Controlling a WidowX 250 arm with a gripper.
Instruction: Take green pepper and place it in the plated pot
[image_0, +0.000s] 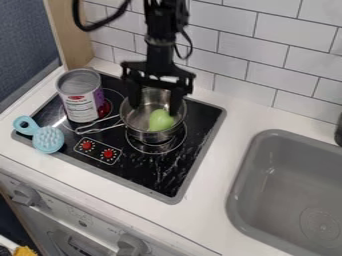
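The black gripper (156, 104) hangs over the silver metal pot (135, 119), its two fingers spread wide near opposite sides of the rim. It stands open. A light green pepper (161, 120) lies inside the pot, toward the front right of it, below and between the fingers. The pot sits on the black stovetop, with its wire handle pointing left.
Left of the pot stands a large can (81, 99) on the stove (179, 172). A light blue brush (48, 139) lies at the stove's left corner. The grey sink (284, 187) is to the right, and a tiled wall (230, 67) rises behind.
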